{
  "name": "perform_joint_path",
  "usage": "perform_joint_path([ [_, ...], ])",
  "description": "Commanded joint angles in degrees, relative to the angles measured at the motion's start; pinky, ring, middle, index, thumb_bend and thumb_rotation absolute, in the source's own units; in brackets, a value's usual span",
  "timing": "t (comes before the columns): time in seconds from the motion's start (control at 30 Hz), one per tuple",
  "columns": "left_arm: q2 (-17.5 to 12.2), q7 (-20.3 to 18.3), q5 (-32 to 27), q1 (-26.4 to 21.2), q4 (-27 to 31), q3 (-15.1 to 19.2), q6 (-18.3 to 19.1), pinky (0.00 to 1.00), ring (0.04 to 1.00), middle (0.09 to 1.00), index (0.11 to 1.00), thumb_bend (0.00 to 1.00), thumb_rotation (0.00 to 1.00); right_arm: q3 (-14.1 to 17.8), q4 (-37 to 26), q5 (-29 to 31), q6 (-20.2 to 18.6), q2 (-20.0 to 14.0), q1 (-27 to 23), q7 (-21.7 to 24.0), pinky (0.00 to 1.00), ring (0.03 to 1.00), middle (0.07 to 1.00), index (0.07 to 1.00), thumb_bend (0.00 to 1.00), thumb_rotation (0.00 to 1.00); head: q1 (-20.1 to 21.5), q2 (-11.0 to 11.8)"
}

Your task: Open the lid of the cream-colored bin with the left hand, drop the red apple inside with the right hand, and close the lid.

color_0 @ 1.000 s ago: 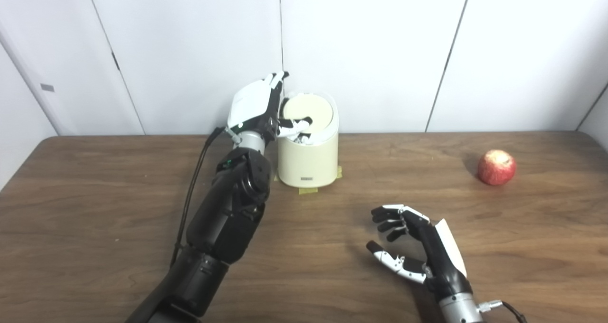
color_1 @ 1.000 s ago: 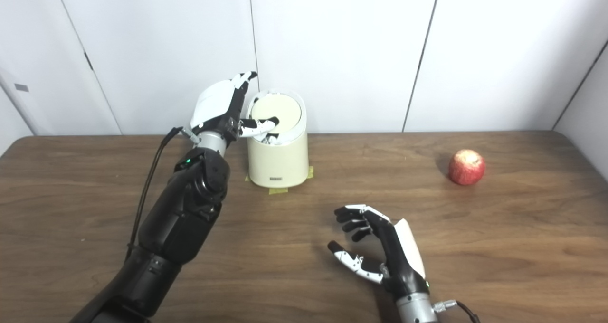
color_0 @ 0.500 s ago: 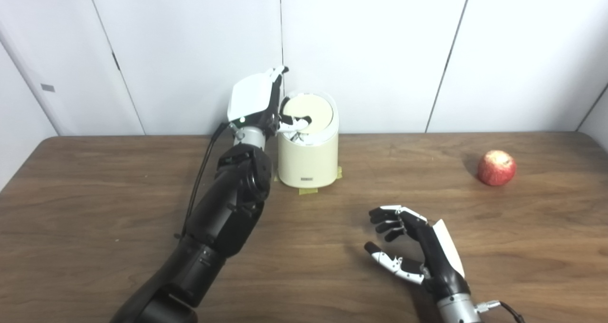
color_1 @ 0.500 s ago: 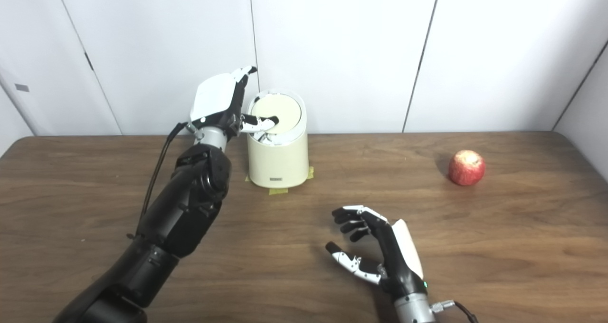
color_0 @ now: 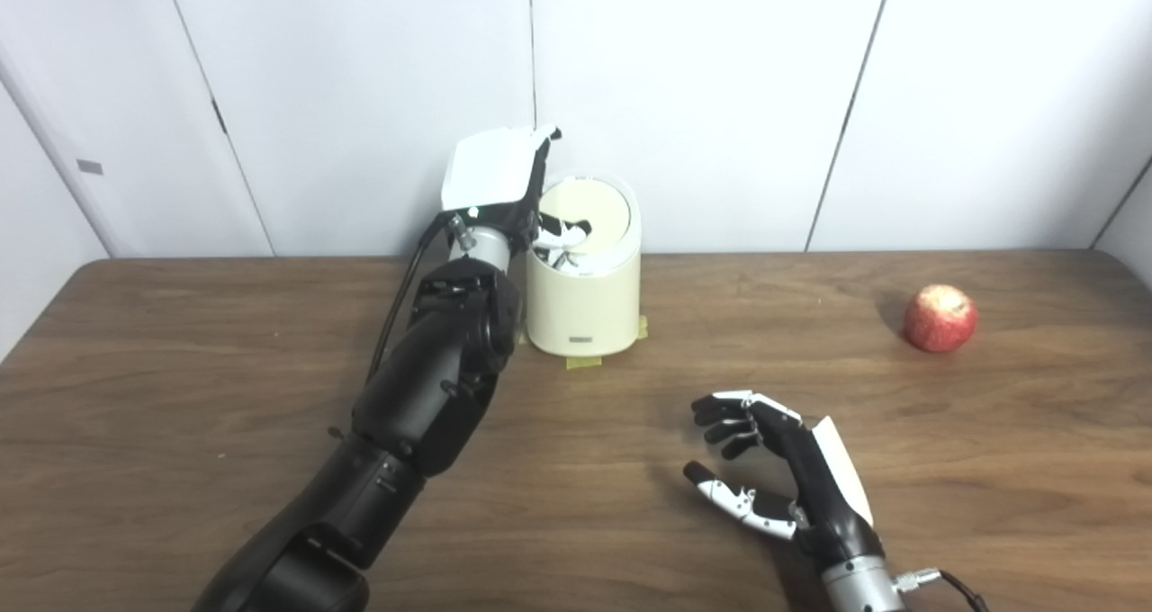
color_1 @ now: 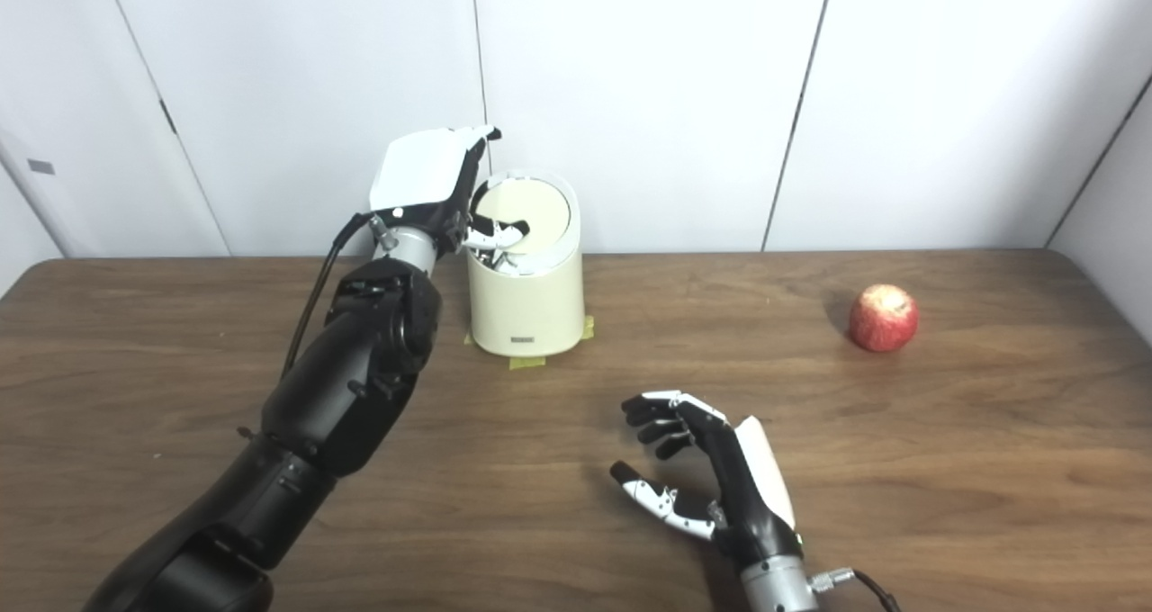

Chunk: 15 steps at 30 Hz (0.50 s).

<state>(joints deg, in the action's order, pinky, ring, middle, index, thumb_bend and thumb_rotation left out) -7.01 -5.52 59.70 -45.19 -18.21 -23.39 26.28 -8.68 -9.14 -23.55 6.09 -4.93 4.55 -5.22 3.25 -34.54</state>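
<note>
The left hand point(color_0: 493, 180) is reaching over the near left rim of the cream-colored bin point(color_0: 583, 297), its thumb lying across the tilted lid point(color_0: 585, 209); whether it is actually gripping the lid cannot be told. The bin is standing at the back of the worktop point(color_0: 180, 396), on yellow tape. The right hand point(color_0: 792, 477) is hovering low with fingers curled, holding nothing. The red apple point(color_0: 940, 318) is resting well apart, far right.

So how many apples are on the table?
1. The red apple sits alone on the table's far right side, away from the cream-colored bin. Any inside the bin would be hidden.
</note>
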Motion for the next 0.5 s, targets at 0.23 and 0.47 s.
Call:
perform_joint_path([
  [0.23,-1.0,-2.1,3.4,-0.3,-0.3,-0.2,0.6,0.91,0.929,0.897,0.887,0.68,0.0,0.0,-1.0,0.0,0.7,1.0,-1.1,-0.1,0.51,0.606,0.643,0.639,0.27,0.12,0.2,-0.2],
  [0.47,-1.5,-1.6,2.7,0.7,-1.8,-0.7,0.5,0.91,0.948,0.914,0.902,0.65,0.0,0.0,-0.8,0.2,1.1,1.0,-1.1,-0.2,0.51,0.602,0.641,0.635,0.28,0.11,0.1,-0.1],
])
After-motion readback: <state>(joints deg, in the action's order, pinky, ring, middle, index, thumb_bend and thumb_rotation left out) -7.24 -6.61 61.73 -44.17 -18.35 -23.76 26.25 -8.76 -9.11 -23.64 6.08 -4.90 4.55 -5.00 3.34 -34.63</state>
